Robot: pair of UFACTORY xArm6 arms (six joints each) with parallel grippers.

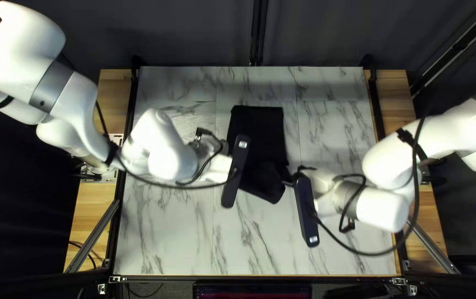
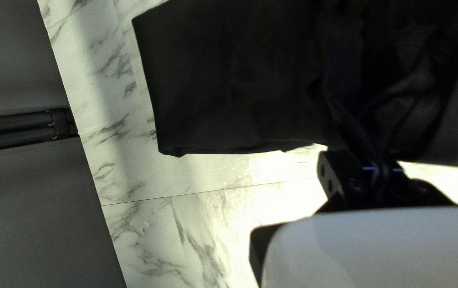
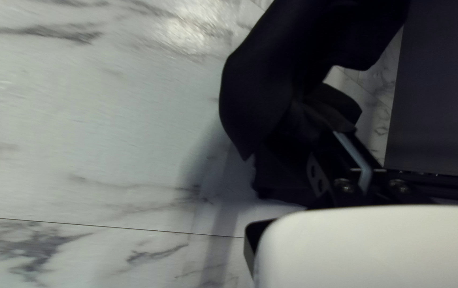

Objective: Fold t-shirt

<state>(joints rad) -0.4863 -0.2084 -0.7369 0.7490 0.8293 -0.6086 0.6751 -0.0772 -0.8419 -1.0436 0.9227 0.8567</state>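
White and big, my left arm (image 1: pixel 22 47) leans in over the table's left edge, and my right arm (image 1: pixel 432 147) leans in over the right edge. The black t-shirt (image 1: pixel 257 130) lies on the table (image 1: pixel 166 238), around the middle, running from near the far edge toward the near edge. It looks long and thin, so I think the side folds are done and the next fold is in hand. My right gripper (image 3: pixel 327 128) has a bunch of cloth pinched tight. It is too dark for me to tell if my left gripper (image 2: pixel 357 117) is holding any. Next, I think, both should lift the near end together and lay it flat toward the far edge. The loose bit could flop and crease. The arms are close and could bump, and a loopy black cable (image 1: pixel 382 253) could get in the way.
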